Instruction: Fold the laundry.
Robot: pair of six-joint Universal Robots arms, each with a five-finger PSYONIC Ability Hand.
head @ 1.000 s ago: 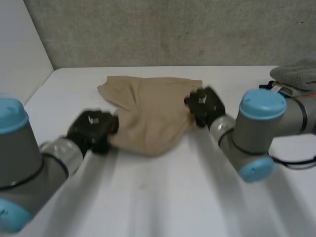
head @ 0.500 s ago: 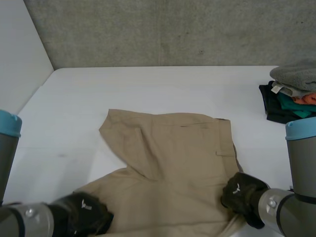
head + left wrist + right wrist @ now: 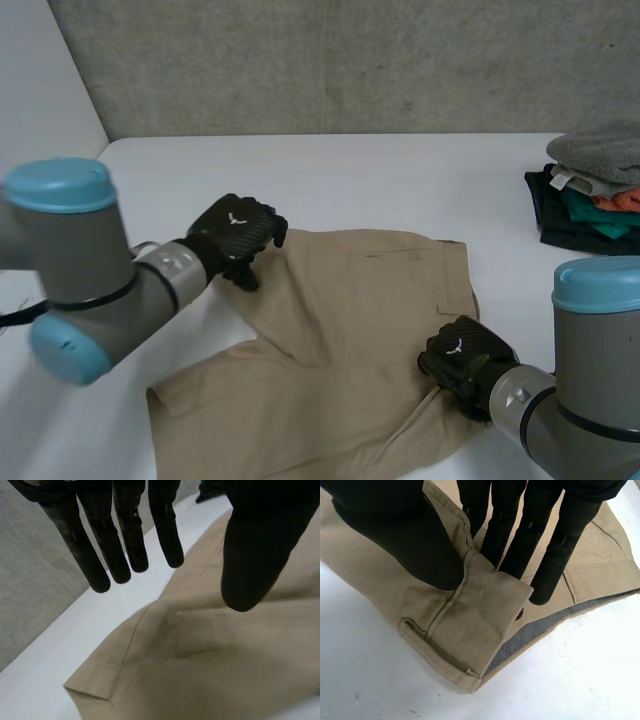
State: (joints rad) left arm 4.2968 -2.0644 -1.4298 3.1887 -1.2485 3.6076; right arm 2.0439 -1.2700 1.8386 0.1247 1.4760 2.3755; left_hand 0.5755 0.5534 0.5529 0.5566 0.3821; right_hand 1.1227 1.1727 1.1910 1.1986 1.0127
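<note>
The shorts [image 3: 350, 320] are plain tan twill with stitching in the same tan (the inner face under the turned-up waistband corner is grey). The tabletop [image 3: 400, 170] under the shorts is white. The left hand [image 3: 238, 238] and right hand [image 3: 462, 358] are black, on grey arms [image 3: 85, 280] with light-blue caps [image 3: 60, 185]. Well to the right of the shorts, a pile of clothes [image 3: 590, 195] is layered grey, teal, orange and black. The wall [image 3: 350, 65] behind the shorts is speckled grey.

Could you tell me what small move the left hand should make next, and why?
Probably lower the left hand to the edge of the shorts beneath it. Its fingers are straight and hold nothing, while the right hand pinches a waistband fold, so one side is unheld.
</note>
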